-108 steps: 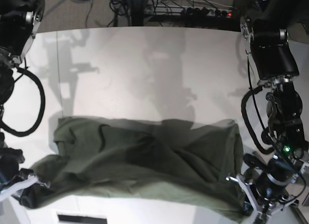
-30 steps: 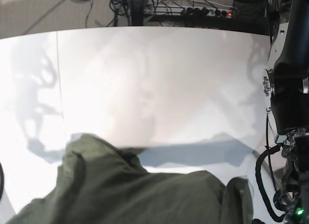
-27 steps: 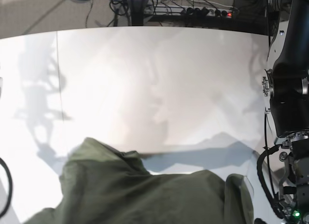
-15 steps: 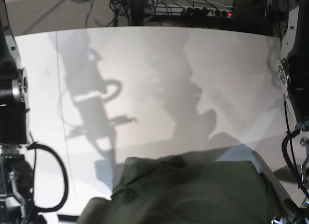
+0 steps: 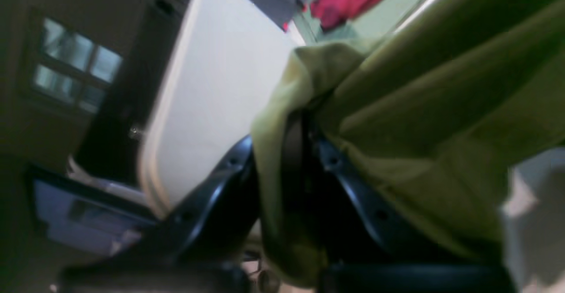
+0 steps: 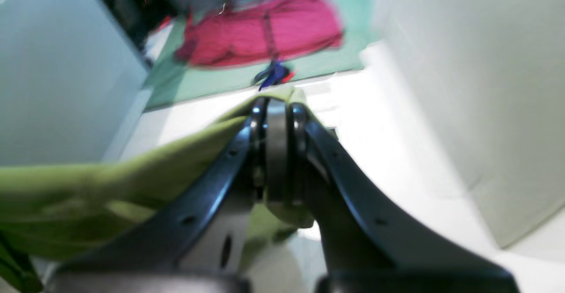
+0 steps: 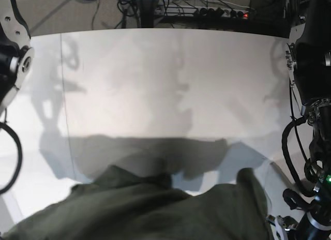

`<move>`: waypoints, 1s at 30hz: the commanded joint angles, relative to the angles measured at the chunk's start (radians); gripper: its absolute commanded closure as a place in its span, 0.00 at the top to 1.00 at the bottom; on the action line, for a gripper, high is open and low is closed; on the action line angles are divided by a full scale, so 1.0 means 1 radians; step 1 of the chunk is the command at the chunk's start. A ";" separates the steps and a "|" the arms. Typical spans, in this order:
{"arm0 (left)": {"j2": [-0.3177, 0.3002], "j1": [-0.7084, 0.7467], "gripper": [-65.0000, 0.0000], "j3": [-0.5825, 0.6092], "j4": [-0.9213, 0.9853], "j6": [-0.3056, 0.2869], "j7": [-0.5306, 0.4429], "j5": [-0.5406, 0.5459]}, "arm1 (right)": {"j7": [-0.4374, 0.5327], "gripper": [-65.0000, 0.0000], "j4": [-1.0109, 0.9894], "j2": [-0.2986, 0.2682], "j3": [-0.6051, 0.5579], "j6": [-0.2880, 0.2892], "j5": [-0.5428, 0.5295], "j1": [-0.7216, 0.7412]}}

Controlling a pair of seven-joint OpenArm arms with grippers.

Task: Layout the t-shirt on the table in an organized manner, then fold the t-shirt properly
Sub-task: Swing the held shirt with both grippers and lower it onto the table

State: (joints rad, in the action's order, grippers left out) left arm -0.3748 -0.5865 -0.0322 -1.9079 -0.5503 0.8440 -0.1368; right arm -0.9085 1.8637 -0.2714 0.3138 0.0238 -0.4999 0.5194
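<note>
- White table (image 7: 155, 74) spreads bare beyond the t-shirt (image 7: 155, 209), which hangs lifted at its near edge.
- Right gripper (image 6: 276, 152) is clamped shut on a t-shirt corner.
- Left gripper (image 5: 304, 152) pinches another corner, probably to stretch the cloth flat.
- No containers are visible.

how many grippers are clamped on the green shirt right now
2. The left gripper is shut on a bunched edge of the t-shirt; the right gripper is shut on another edge. In the base view both grip points are hidden.
</note>
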 commanded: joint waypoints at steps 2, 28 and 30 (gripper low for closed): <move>0.023 -0.030 0.00 -0.008 -0.051 -0.032 0.034 0.019 | 0.013 0.00 0.064 -0.010 0.048 0.001 -0.001 -0.044; 0.124 -0.238 0.00 -0.005 0.770 0.000 -0.288 -0.019 | 0.575 0.00 -1.042 -0.087 -0.374 0.084 0.002 0.371; 0.150 -0.336 0.00 -0.005 0.879 0.008 -0.315 -0.050 | 0.619 0.00 -1.090 -0.085 -0.430 0.107 0.002 0.436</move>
State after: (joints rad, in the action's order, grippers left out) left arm -0.2222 -0.8757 -0.0360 -0.9955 -0.5529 0.5720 -0.1993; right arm -0.3367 0.7471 -0.3374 -0.1253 0.1356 -0.4934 0.8970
